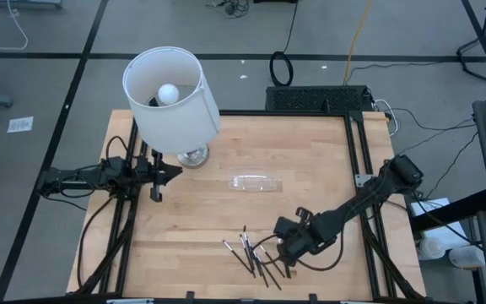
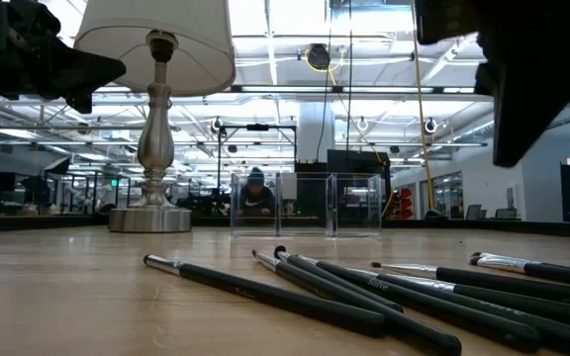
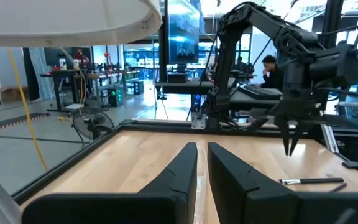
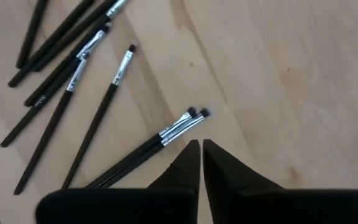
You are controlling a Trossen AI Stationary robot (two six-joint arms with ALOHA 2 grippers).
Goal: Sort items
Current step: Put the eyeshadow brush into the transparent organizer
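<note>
Bottom middle of the high view: the items (image 1: pixel 253 253) lie loosely scattered on the desk (image 1: pixel 184 228). Right gripper (image 1: pixel 282 250) hangs just over their right edge, fingers pressed together, holding nothing. Left gripper (image 1: pixel 156 179) waits mid-left, slightly open, beside the lamp (image 1: pixel 172 99). Clear tray (image 1: pixel 256 182) sits center.

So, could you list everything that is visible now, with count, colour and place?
brushes: about ten, black with silvery ends, scattered near the table's front edge
tray: one, clear, mid-table
lamp: one, white shade, silver base, at the table's back left
table: one, pale wood, black frame
person: one, dark clothes, in the room behind the table
left claw: one, black, slightly open, beside the lamp base, holding nothing
right claw: one, black, shut, empty, just above the brushes
</note>
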